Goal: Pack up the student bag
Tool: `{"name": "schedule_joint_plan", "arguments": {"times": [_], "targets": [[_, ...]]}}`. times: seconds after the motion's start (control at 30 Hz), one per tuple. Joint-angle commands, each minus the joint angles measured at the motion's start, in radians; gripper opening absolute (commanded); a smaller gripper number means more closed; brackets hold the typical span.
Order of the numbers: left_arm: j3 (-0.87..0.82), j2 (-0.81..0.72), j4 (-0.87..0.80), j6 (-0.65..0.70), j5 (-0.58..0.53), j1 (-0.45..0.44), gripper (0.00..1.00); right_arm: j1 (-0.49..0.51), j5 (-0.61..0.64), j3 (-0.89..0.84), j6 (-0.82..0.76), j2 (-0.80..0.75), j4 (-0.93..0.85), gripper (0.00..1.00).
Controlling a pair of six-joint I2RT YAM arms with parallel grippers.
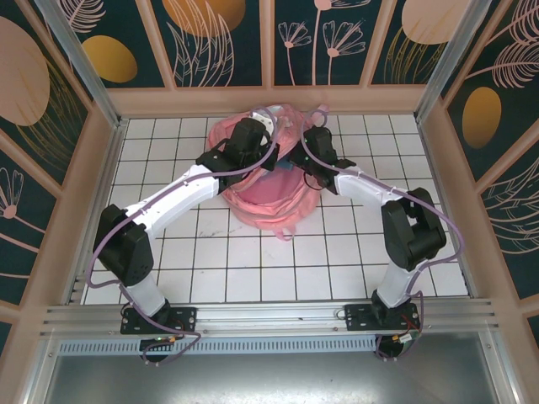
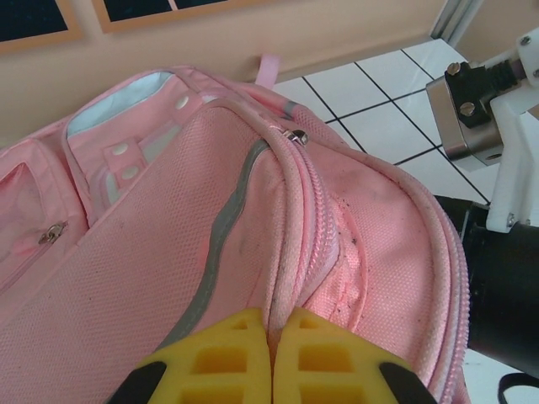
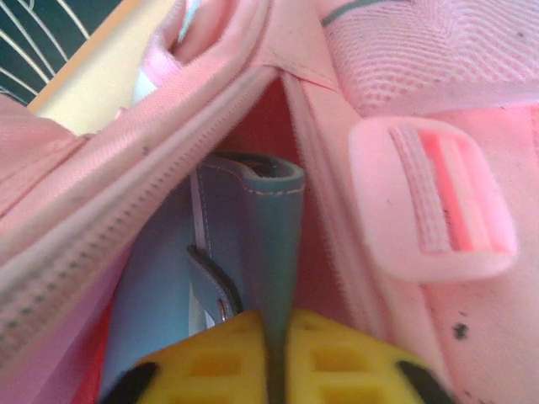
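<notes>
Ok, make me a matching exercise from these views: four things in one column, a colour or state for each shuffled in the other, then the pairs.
Things:
1. table
2. right gripper
3. left gripper
4. buckle

Colour or state:
A. shut on a zipper seam of the student bag
B. white tiles with dark grid lines
C. pale pink plastic, on the bag's outside
D. shut on an edge of the blue case, inside the bag's opening

Pairs: 1-B, 2-D, 3-A, 4-C

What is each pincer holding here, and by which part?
Left pincer: the large pink fabric backpack, by its zippered opening rim. Right pincer: a flat blue stitched case, by its thin edge, inside the backpack.
</notes>
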Motion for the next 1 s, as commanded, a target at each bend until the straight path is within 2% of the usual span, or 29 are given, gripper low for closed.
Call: {"name": "schedule_joint_plan", "arguments": {"times": [0.0, 0.07, 0.13, 0.33, 0.47, 0.6, 0.7, 0.8, 0.97], "targets": [[0.073, 0.018, 0.055, -0.055, -0.022, 0.0, 0.0, 0.002, 0.0, -0.003, -0.007, -0.012, 0.126, 0.32], [0.087, 0.029, 0.041, -0.062, -0.025, -0.001, 0.0, 0.001, -0.025, -0.035, 0.0, -0.047, 0.128, 0.44], [0.087, 0.032, 0.045, -0.069, -0.023, -0.001, 0.0, -0.002, -0.052, -0.085, 0.017, -0.101, 0.118, 0.48], [0.104, 0.055, 0.05, -0.072, 0.019, -0.001, 0.0, -0.011, -0.117, -0.284, 0.074, -0.336, 0.054, 0.47], [0.136, 0.089, 0.048, -0.066, 0.135, -0.001, 0.0, -0.013, -0.07, -0.411, 0.098, -0.5, -0.04, 0.48], [0.187, 0.129, 0.033, -0.113, 0.292, 0.01, 0.36, -0.033, -0.132, -0.46, 0.123, -0.625, -0.134, 0.48], [0.191, 0.126, 0.039, -0.182, 0.314, 0.038, 0.64, -0.031, -0.175, -0.459, 0.131, -0.688, -0.149, 0.53], [0.155, 0.103, 0.032, -0.259, 0.31, 0.1, 0.77, -0.022, -0.203, -0.428, 0.137, -0.678, -0.175, 0.57], [-0.048, 0.004, 0.057, -0.38, 0.287, 0.251, 0.81, 0.027, -0.218, -0.41, 0.155, -0.6, -0.159, 0.62]]}}
